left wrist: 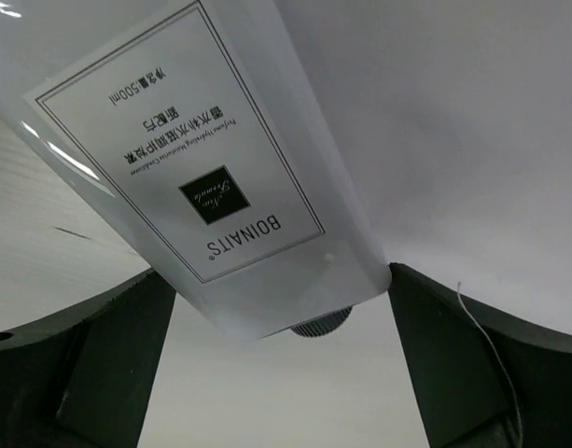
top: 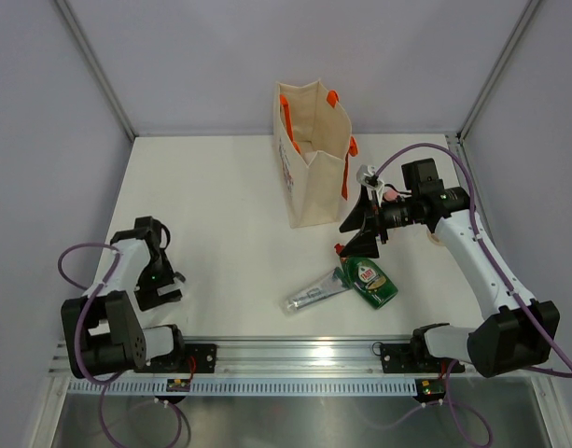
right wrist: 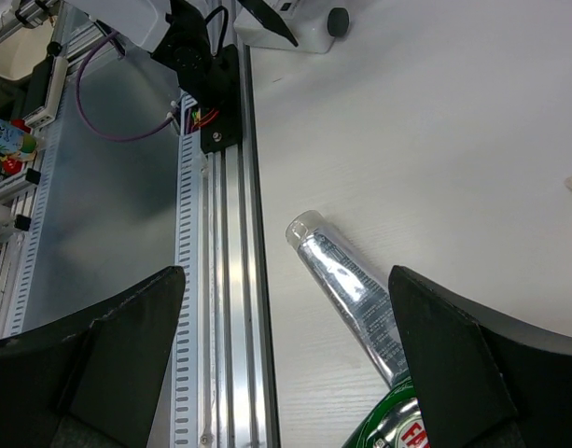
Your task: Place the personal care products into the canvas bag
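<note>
Between the left pincer's fingers: a white plastic bottle (left wrist: 220,187) with a black-framed printed label lies slantwise across the gap, and its dark ribbed cap (left wrist: 318,327) sits between the fingers.
Left pincer (left wrist: 278,273): the black fingers (left wrist: 90,364) stand wide apart and the bottle's shoulder reaches both inner edges. I cannot tell whether they press it.
Below the right pincer (right wrist: 286,271): a silvery-green squeeze tube (right wrist: 351,289) lies flat in the gap between the fingers. A green plastic bottle (right wrist: 397,425) lies just beside its far end.
Right pincer: released, with its jaws wide and nothing between them.
Top view only: the upright beige canvas bag (top: 313,177) with orange handles (top: 332,96) stands beyond the right pincer (top: 355,233), well apart from the left pincer (top: 164,285). The tube (top: 315,291) and green bottle (top: 371,282) lie on the near side of the right pincer.
Left wrist view only: the bottle's label can be read. From above, the bottle is hard to pick out against the white table (top: 230,215).
Right wrist view only: the tube's clear rounded end, near a ridged aluminium rail (right wrist: 234,280).
</note>
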Robot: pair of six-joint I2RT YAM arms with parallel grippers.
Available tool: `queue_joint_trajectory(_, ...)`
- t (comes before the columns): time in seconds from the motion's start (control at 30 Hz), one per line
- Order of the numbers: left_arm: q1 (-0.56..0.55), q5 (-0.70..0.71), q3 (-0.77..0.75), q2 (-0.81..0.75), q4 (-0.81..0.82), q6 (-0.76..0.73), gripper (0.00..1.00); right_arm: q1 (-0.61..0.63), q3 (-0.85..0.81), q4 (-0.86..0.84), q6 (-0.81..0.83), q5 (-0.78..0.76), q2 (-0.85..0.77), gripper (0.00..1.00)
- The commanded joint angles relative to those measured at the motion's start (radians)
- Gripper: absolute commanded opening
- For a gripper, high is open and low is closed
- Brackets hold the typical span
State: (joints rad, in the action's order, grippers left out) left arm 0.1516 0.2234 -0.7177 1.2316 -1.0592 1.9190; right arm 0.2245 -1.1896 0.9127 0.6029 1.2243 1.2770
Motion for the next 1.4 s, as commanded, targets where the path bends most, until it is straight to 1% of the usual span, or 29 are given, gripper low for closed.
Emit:
queue_joint_trajectory(0.0, 0.043, 0.053, -0.006, 0.054, 0.047, -0.037, 0.99, -0.008, -0.022, 0.018, 0.034, 0.038, 0.007, 1.00)
queue_joint_trajectory(0.07, 0.052, 0.057, -0.037, 0.129, 0.067, -0.083, 0.99, -0.007, -0.022, 0.018, 0.034, 0.038, 0.008, 1.00)
queue_joint_trajectory(0.2, 0.062, 0.076, -0.091, 0.201, 0.057, -0.110, 0.99, -0.008, -0.022, 0.020, 0.037, 0.035, 0.010, 1.00)
queue_joint_trajectory(0.3, 0.086, 0.053, -0.097, 0.233, 0.094, -0.143, 0.93, -0.008, -0.024, 0.021, 0.038, 0.032, 0.012, 1.00)
queue_joint_trajectory(0.33, 0.094, 0.042, -0.097, 0.246, 0.106, -0.155, 0.86, -0.008, -0.022, 0.022, 0.040, 0.034, 0.015, 1.00)
queue_joint_trajectory(0.37, 0.109, 0.034, -0.095, 0.256, 0.125, -0.188, 0.81, -0.008, -0.024, 0.022, 0.040, 0.032, 0.016, 1.00)
queue_joint_trajectory(0.4, 0.115, 0.018, -0.094, 0.276, 0.177, -0.211, 0.71, -0.008, -0.024, 0.026, 0.040, 0.030, 0.018, 0.99)
queue_joint_trajectory(0.43, 0.118, 0.004, -0.085, 0.284, 0.215, -0.272, 0.59, -0.008, -0.025, 0.026, 0.041, 0.027, 0.022, 1.00)
queue_joint_trajectory(0.47, 0.124, -0.010, -0.081, 0.293, 0.255, -0.309, 0.30, -0.010, -0.028, 0.031, 0.049, 0.020, 0.027, 1.00)
queue_joint_trajectory(0.5, 0.126, -0.050, -0.081, 0.307, 0.330, -0.340, 0.18, -0.010, -0.028, 0.032, 0.051, 0.015, 0.030, 1.00)
queue_joint_trajectory(0.57, 0.118, -0.097, -0.092, 0.324, 0.421, -0.464, 0.05, -0.008, -0.027, 0.032, 0.052, 0.006, 0.031, 1.00)
queue_joint_trajectory(0.6, 0.109, -0.154, -0.101, 0.348, 0.498, -0.507, 0.03, -0.008, -0.028, 0.032, 0.052, 0.004, 0.031, 0.99)
queue_joint_trajectory(0.63, 0.099, -0.183, -0.139, 0.364, 0.516, -0.588, 0.01, -0.010, -0.028, 0.031, 0.051, 0.004, 0.031, 0.99)
queue_joint_trajectory(0.77, 0.016, -0.281, -0.193, 0.379, 0.557, -0.748, 0.00, -0.010, -0.027, 0.032, 0.052, 0.006, 0.028, 0.99)
queue_joint_trajectory(0.83, -0.021, -0.311, -0.184, 0.353, 0.596, -0.832, 0.00, -0.008, -0.027, 0.032, 0.052, 0.006, 0.028, 0.99)
queue_joint_trajectory(0.9, -0.043, -0.332, -0.169, 0.336, 0.622, -0.882, 0.00, -0.010, -0.025, 0.031, 0.051, 0.007, 0.024, 0.99)
queue_joint_trajectory(0.93, -0.064, -0.335, -0.169, 0.326, 0.623, -0.935, 0.00, -0.010, -0.025, 0.031, 0.051, 0.009, 0.025, 0.99)
queue_joint_trajectory(1.0, -0.092, -0.325, -0.178, 0.315, 0.616, -0.991, 0.00, -0.010, -0.027, 0.031, 0.051, 0.007, 0.024, 0.99)
queue_joint_trajectory(1.03, -0.124, -0.319, -0.181, 0.307, 0.614, -1.049, 0.00, -0.008, -0.025, 0.031, 0.052, 0.007, 0.024, 0.99)
queue_joint_trajectory(1.1, -0.145, -0.297, -0.184, 0.272, 0.619, -1.092, 0.00, -0.010, -0.025, 0.031, 0.052, 0.004, 0.024, 0.99)
queue_joint_trajectory(1.13, -0.193, -0.292, -0.187, 0.261, 0.620, -1.133, 0.00, -0.010, -0.025, 0.029, 0.051, 0.003, 0.024, 0.99)
queue_joint_trajectory(1.3, -0.267, -0.256, -0.203, 0.160, 0.619, -1.218, 0.00, -0.010, -0.022, 0.028, 0.052, 0.001, 0.024, 0.99)
queue_joint_trajectory(1.37, -0.277, -0.277, -0.204, 0.132, 0.622, -1.252, 0.00, -0.010, -0.024, 0.026, 0.054, 0.000, 0.024, 0.99)
